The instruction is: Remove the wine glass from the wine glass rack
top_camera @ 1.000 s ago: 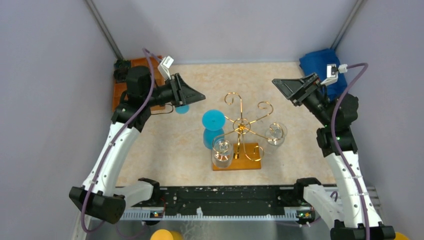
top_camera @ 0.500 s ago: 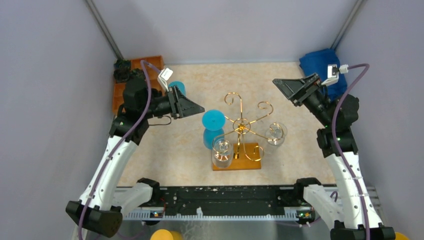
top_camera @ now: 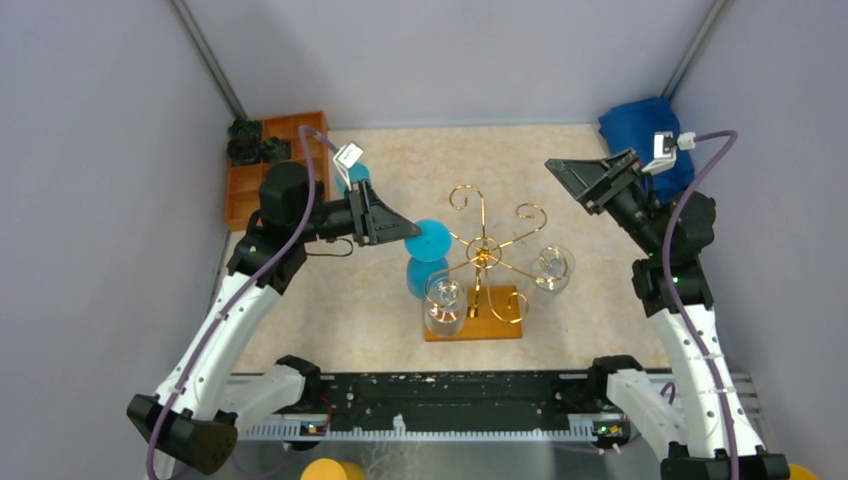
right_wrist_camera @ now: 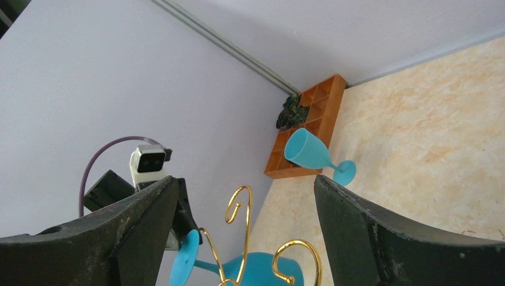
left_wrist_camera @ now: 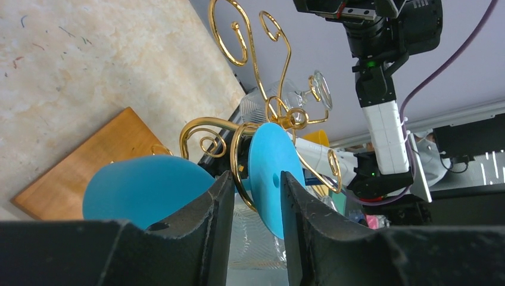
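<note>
the left gripper point(top_camera: 402, 227) has advanced from the table's 10 o'clock side to the gold wire wine glass rack point(top_camera: 486, 255). its fingers are spread, and the flat round foot of the matte blue wine glass point(top_camera: 428, 241), hanging at the rack's 9 o'clock, shows between them. the right gripper point(top_camera: 553, 165) stays spread and empty at 2 o'clock.

The left arm point(top_camera: 215, 320) and right arm point(top_camera: 695, 345) are built alike: smooth white-shelled links between rounded black joint housings, with tiny green lights point(top_camera: 677, 277) glowing on the right one. A thin purple cable point(top_camera: 715, 131) runs along each to a small white camera block point(top_camera: 348, 155) at the wrist. The left gripper point(top_camera: 402, 226) and right gripper point(top_camera: 552, 164) are black wedges with matte black fingers point(left_wrist_camera: 178, 238), flat on their inner faces
</note>
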Controlling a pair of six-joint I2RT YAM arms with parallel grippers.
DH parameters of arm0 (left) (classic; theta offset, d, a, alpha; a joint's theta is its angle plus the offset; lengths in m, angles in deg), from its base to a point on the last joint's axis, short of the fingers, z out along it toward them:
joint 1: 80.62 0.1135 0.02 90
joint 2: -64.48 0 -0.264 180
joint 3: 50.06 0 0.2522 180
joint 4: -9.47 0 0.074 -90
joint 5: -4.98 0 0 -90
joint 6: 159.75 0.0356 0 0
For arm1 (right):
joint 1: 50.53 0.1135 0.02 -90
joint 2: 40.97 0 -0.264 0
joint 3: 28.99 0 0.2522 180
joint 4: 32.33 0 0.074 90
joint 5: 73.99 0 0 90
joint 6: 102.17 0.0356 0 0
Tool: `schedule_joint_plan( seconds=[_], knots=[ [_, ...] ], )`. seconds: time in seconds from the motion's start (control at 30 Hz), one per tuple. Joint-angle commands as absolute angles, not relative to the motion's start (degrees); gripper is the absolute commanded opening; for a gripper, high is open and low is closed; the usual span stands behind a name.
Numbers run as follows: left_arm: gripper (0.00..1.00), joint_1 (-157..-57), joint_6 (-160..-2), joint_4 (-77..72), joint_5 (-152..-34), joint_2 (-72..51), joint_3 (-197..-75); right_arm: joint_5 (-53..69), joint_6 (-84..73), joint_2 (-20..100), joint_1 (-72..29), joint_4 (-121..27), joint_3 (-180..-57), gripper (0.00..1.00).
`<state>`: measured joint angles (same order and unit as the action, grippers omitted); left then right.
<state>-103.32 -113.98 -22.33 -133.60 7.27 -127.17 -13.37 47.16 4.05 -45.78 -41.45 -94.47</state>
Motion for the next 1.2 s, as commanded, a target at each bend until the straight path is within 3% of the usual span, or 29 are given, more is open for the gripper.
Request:
schedule_joint_plan(
  seconds=[0.0,0.13,0.27,1.17],
  knots=[
    [0.38,-104.84,-114.58,-20.34,-132.55,7.33,-128.41,-12.99,47.47,3.75,-45.70,-39.02,-94.28,0.84],
    [0.29,-104.97,-114.15,-20.35,-132.25,7.12,-128.27,-13.08,47.92,3.72,-45.72,-38.35,-93.74,0.84],
    [0.28,-104.92,-113.88,-20.30,-131.81,6.94,-128.11,-13.17,48.26,3.58,-45.70,-37.66,-93.40,0.84],
    [0.42,-104.97,-107.15,-30.77,-128.22,6.69,-133.46,-14.65,52.13,4.71,-45.73,-31.33,-91.00,0.83]
  ],
)
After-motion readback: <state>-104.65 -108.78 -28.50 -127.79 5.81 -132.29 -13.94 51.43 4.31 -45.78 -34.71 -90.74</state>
